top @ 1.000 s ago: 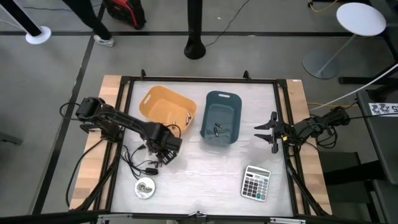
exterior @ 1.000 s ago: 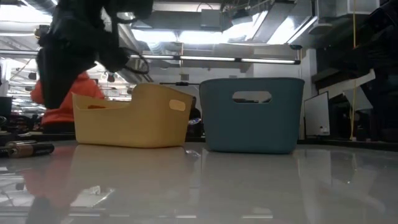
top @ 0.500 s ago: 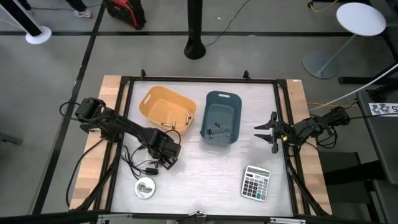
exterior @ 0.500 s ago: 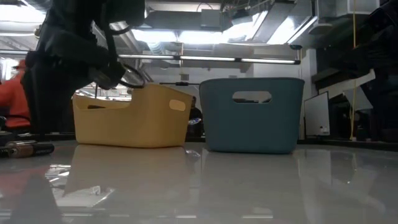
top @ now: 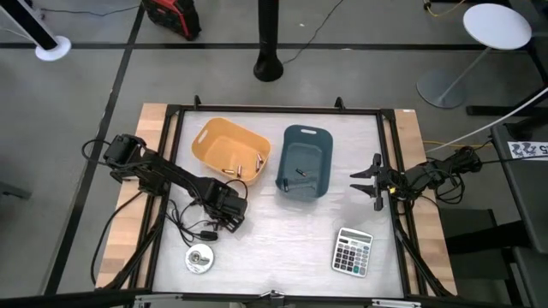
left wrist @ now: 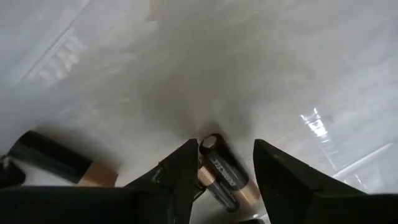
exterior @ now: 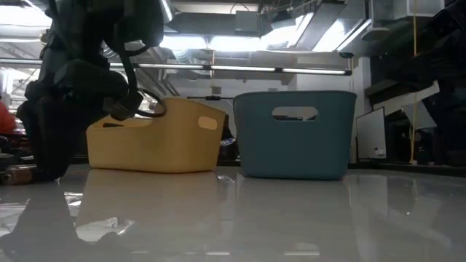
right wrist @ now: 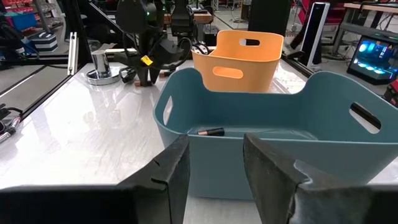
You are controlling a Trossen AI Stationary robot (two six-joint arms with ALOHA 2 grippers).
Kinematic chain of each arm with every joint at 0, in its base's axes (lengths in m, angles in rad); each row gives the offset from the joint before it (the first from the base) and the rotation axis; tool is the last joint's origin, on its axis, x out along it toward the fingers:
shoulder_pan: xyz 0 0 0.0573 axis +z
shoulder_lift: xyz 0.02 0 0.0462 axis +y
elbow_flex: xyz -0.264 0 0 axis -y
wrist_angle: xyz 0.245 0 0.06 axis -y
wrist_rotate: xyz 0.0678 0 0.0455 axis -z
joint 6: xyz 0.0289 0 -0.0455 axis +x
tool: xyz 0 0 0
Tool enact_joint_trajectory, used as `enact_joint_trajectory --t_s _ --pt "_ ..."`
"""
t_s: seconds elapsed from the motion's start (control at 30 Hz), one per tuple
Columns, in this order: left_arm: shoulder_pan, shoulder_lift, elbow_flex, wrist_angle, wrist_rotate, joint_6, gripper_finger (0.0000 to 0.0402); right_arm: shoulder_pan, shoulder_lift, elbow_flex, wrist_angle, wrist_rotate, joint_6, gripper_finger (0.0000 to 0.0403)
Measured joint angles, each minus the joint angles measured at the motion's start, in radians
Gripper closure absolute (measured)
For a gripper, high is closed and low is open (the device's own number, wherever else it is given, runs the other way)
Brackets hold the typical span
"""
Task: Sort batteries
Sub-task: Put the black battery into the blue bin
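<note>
Black and copper, a smooth cylindrical battery (left wrist: 221,177) lies on the glossy white table (top: 282,235) between my lowered left gripper's (top: 224,218) parted fingers, unclamped. My right gripper (top: 370,181) waits at the right edge, fingers apart.

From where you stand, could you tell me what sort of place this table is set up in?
Most likely a robotics lab or workshop. The ceiling beyond the bins shows bare ducts and strip lights, a lit computer screen stands at the room's edge, and cables trail over a bare concrete floor.
</note>
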State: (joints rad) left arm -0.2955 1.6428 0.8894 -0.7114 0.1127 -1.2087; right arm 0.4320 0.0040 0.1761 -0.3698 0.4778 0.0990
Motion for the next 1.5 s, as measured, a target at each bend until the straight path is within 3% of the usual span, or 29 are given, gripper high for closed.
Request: enact_joint_trajectory --t_s 0.27,0.63,1.2,1.5 --pt "0.0 0.0 -0.014 0.01 0.0 -0.006 0.0266 0.0 0.0 0.0 -0.001 0.0 0.0 0.0258" --pt "0.0 -0.001 -0.015 0.011 0.001 0.012 0.0369 0.0 0.0 0.0 0.0 0.0 0.0 0.0258" --pt "0.002 0.0 0.033 0.034 0.045 0.072 0.037 0.0 0.0 0.0 0.0 0.0 0.0 0.0258" --pt "0.017 0.0 0.097 0.18 0.045 0.166 0.0369 0.0 0.0 0.0 0.0 0.0 0.0 0.0258"
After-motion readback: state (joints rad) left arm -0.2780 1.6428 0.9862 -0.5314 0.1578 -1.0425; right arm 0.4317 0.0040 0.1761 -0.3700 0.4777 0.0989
